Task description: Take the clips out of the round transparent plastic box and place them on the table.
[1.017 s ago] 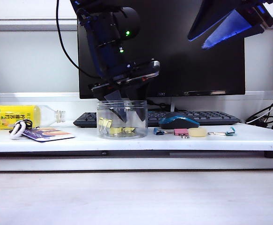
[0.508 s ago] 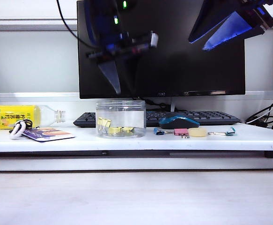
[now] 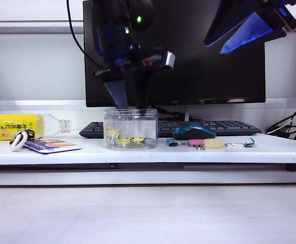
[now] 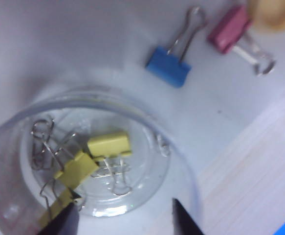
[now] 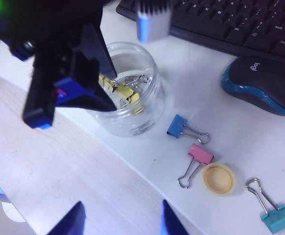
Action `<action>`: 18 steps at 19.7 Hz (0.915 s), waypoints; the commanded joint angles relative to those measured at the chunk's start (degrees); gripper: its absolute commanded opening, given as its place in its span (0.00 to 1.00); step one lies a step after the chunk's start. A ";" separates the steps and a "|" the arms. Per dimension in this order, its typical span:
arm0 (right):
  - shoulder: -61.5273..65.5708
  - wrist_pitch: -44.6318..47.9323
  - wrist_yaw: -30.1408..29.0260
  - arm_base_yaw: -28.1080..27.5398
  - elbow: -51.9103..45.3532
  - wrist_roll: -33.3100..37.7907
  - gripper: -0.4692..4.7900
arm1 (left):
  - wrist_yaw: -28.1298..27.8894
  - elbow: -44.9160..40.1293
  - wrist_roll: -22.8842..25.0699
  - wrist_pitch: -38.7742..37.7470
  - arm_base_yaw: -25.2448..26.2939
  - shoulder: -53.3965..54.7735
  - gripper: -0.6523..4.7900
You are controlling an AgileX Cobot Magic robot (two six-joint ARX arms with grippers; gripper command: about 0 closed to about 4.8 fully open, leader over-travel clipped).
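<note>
You see the left gripper [image 3: 130,99] hanging with its jaws spread and empty just above the round transparent plastic box [image 3: 131,129], which stands on the table [image 3: 137,152] left of the blue clip [image 4: 168,66]. The clips [image 4: 96,154] lie inside the box. The right gripper [image 5: 120,218] waits high at the right, also spread and empty.

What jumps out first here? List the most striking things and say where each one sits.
The left gripper hangs open just above the mouth of the round transparent plastic box, which stands mid-table with the yellow clips lying in it. Beside the box lie a blue clip, a pink clip and a teal-ended clip. The right gripper, open too, waits high on the right, holding nothing.
</note>
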 commanded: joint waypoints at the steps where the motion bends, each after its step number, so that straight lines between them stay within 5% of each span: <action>1: -0.11 0.63 0.00 0.04 0.24 -0.35 0.47 | 0.04 0.28 0.04 -0.35 -0.15 0.79 0.59; 18: 0.44 1.97 0.17 0.04 0.24 -0.39 0.47 | 1.81 0.28 1.53 1.57 -0.15 2.95 0.59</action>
